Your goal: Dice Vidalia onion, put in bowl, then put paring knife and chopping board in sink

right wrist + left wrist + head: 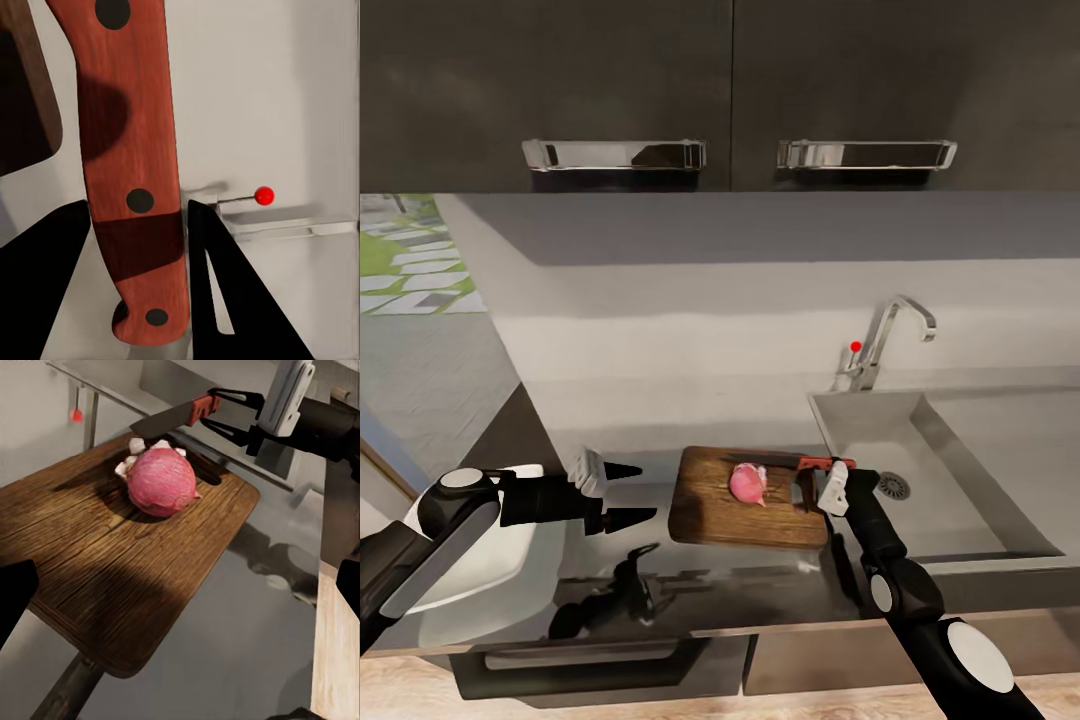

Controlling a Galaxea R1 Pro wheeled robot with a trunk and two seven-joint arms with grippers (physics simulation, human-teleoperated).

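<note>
From the head view, the paring knife lies lengthwise along the chopping board's far edge, blade pointing left past the Vidalia onion; the right gripper reaches forward at its red handle, while the left gripper hovers spread beside the board. In the left wrist view, the knife points over the onion, a few white bits behind it. In the right wrist view, the fingers clamp the handle.

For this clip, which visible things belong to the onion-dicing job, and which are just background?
Job: onion; board; knife, held by the right gripper; bowl; sink; countertop.
Background: tap; cabinet handles; open left gripper.
</note>
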